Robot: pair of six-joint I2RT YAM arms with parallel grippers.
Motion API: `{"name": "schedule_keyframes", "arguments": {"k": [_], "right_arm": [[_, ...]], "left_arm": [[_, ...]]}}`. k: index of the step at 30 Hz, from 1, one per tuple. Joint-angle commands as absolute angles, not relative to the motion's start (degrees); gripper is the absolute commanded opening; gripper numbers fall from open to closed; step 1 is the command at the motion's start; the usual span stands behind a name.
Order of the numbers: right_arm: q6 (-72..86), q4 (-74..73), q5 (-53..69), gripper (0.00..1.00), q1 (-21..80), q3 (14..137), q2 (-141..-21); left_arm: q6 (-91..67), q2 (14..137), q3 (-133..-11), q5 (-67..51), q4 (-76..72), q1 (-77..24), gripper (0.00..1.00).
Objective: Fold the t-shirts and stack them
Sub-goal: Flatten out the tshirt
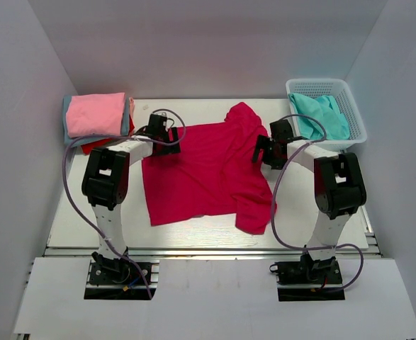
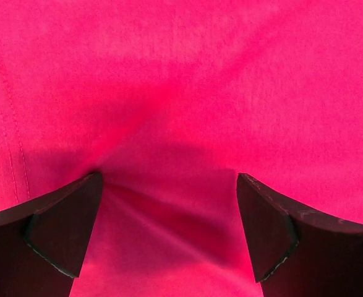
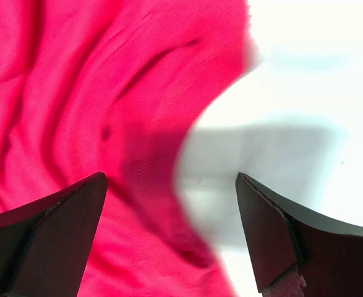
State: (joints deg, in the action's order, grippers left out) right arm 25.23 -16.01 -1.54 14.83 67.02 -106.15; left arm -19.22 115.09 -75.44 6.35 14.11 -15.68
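Hovering empty, jaws spread: left gripper [image 1: 169,140] over far-left corner of crimson t-shirt [image 1: 208,173], right gripper [image 1: 265,151] straddling its right edge.

Overhead cam: crimson t-shirt [image 1: 208,170] was spread mid-table with both arms over it.
I saw it lying mostly flat on the table [image 1: 73,219], with its right side rumpled and doubled over toward the near edge and a sleeve bunched at the far end. The left gripper [image 1: 166,138] sat over the shirt's far-left corner and the right gripper [image 1: 268,150] over its right edge. I couldn't read either jaw gap from that angle. The far-left corner held a folded stack: light pink t-shirt [image 1: 94,113] on top, grey-blue t-shirt [image 1: 66,120] under it, red t-shirt [image 1: 91,147] at the bottom. A teal t-shirt [image 1: 321,117] lay crumpled in the white basket [image 1: 356,120] at far right.
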Motion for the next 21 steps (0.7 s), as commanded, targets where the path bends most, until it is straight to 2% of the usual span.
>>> {"name": "schedule_keyframes", "arguments": {"k": [1, 5, 10, 13, 17, 20, 21], "right_arm": [[21.28, -16.08, -0.61, 0.9, 13.1, 70.39, -109.07], [17.5, -15.56, -1.41, 0.9, 12.57, 72.77, -109.69], [12.75, -13.63, 4.65, 0.9, 14.06, 71.81, -104.07], [12.39, -12.75, 8.6, 0.9, 15.28, 66.73, -98.89], [9.94, -12.04, 10.28, 0.85, 17.84, 60.13, -93.09], [7.92, -14.66, 7.83, 0.8, 20.12, 59.24, -93.25], [7.91, -15.11, 7.82, 0.8, 20.74, 59.15, -93.69]], "left_arm": [[-15.13, 120.75, -79.44, 7.47, 20.47, -13.45, 1.0], [-11.62, 125.15, -88.91, 3.18, 21.71, -12.13, 1.0], [-8.88, 121.13, -92.2, -4.21, 19.96, -12.65, 1.0], [-9.13, 115.52, -89.22, -5.97, 19.95, -13.27, 1.0], [-10.9, 107.09, -78.95, -10.2, 18.72, -13.27, 1.0], [-13.25, 100.32, -68.25, -10.99, 16.53, -13.8, 1.0], [-14.14, 100.28, -68.2, -10.99, 16.52, -13.8, 1.0]]}}
